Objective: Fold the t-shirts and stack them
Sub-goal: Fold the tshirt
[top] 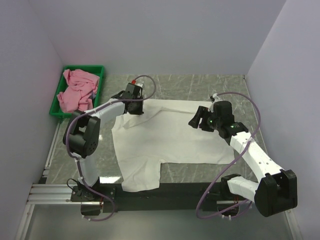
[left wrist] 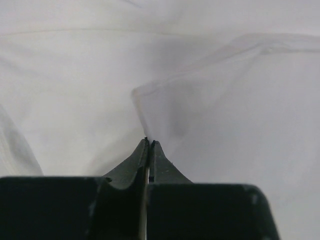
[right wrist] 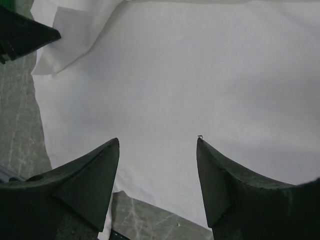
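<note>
The white t-shirt (top: 165, 137) lies spread on the table, plain white side up, with no red graphic showing. My left gripper (top: 135, 107) is at its far left corner, its jaws shut on a raised fold of the white fabric (left wrist: 225, 100), with the tips (left wrist: 149, 141) pressed together. My right gripper (top: 197, 121) is open and empty, hovering over the shirt's right part (right wrist: 200, 75), its fingertips (right wrist: 158, 140) wide apart. The pink t-shirt (top: 77, 90) lies crumpled in the green tray (top: 97, 70) at the far left.
The grey marble table (top: 200, 85) shows beyond and to the left of the shirt (right wrist: 20, 125). White walls close in on the left, back and right. The left gripper's finger (right wrist: 20, 32) shows at the top left of the right wrist view.
</note>
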